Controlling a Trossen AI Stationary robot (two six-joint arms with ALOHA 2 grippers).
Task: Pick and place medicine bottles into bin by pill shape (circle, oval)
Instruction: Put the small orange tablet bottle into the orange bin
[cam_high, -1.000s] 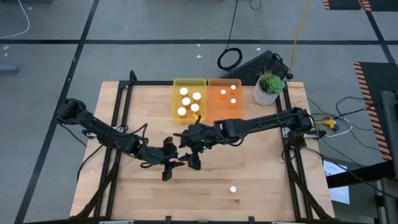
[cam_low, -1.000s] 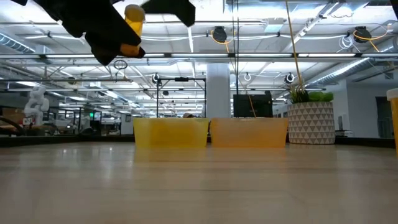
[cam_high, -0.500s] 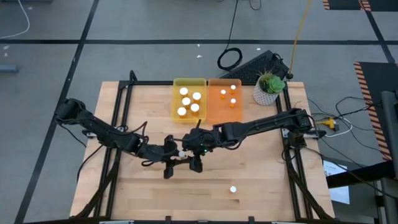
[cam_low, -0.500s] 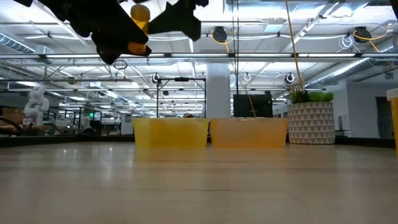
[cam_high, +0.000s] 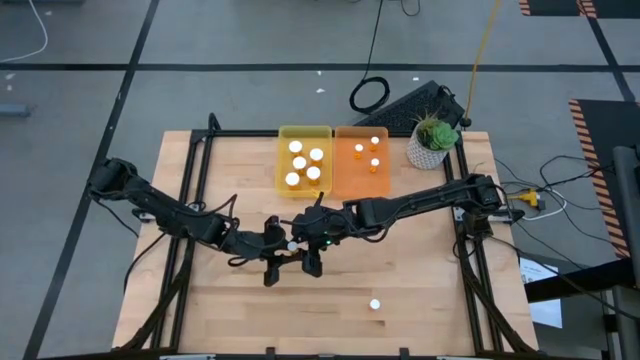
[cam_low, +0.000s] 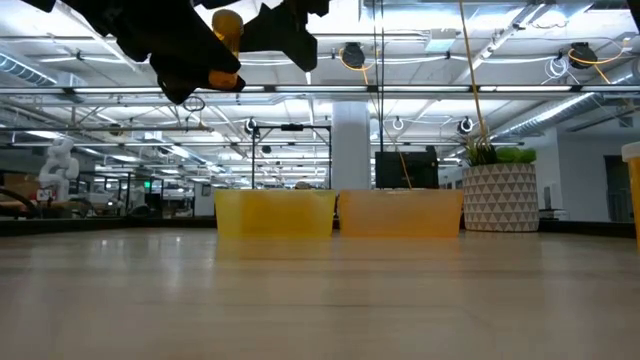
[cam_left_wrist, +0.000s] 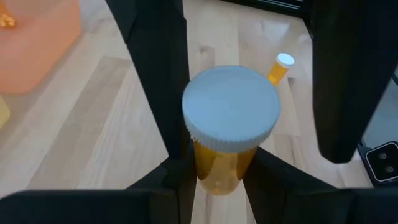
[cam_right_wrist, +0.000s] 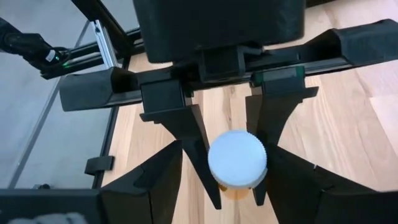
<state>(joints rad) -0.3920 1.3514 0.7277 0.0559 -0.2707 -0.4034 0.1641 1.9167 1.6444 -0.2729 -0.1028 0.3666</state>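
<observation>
A translucent orange medicine bottle with a white cap hangs high above the table's middle, and my left gripper is shut on it. My right gripper faces it from the table's right, open. Its fingers stand on either side of the bottle and of the left fingers. Whether they touch the bottle I cannot tell. A second bottle stands upright on the table near the front. The yellow bin holds several bottles. The orange bin holds three. My left gripper pinches the bottle's orange body below the cap between its two fingers. The fingers come slanting down from the table's left and lie across the bottle. The bottle stands roughly upright, cap up, lifted well clear of the table.
A white pot with a green plant stands at the far right corner beside the orange bin. A dark frame runs along the table's edges. Bare wood lies between the arms and the front edge.
My right gripper has come down to the held bottle, and its fingers now flank it. My left gripper has carried the bottle a little toward the right gripper, still lifted.
</observation>
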